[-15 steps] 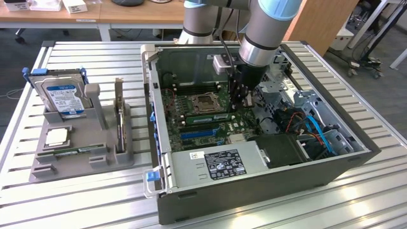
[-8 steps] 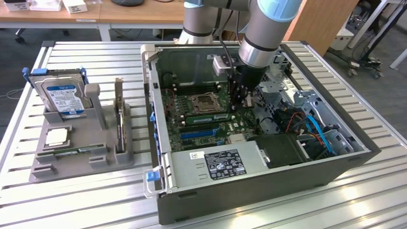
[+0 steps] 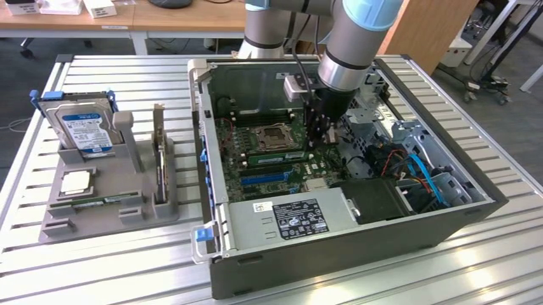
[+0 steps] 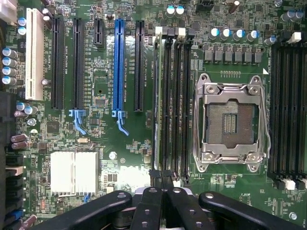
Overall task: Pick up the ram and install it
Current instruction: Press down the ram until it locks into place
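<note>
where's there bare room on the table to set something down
Free: slatted table in front of the grey parts holder, and the strip behind the hard drive. Crowded: the holder itself, and inside the open computer case, where the arm reaches over the motherboard.

Ribbed, matt grey aluminium desk [image 3: 127, 267]; dull grey sheet-metal computer case [image 3: 339, 260]; matt grey plastic parts holder [image 3: 102, 219]; glossy green circuit-board motherboard [image 4: 139, 158]; matt black plastic claw [image 4: 162, 184].
</note>
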Tool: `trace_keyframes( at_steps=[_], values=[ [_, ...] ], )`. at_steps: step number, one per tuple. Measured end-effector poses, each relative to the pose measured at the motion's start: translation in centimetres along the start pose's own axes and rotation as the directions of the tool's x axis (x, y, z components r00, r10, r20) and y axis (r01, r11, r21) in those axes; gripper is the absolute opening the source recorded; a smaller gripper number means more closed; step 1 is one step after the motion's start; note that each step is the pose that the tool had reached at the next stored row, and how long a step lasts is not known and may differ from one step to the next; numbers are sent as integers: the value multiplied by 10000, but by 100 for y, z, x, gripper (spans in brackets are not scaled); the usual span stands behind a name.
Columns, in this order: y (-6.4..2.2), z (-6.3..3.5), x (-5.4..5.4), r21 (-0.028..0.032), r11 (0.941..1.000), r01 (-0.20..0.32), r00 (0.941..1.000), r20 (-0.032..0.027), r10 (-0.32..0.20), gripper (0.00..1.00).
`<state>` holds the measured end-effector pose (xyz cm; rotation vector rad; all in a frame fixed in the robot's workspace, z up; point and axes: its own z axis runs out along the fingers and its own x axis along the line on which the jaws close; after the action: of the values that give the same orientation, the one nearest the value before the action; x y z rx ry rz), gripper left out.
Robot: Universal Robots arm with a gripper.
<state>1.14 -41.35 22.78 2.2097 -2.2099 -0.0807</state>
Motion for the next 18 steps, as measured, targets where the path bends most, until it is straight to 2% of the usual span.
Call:
trace_keyframes(
  at_steps=[18],
  values=[
    [-1, 36, 2, 0, 10000, 0, 10000, -3, 0, 10]
  ],
)
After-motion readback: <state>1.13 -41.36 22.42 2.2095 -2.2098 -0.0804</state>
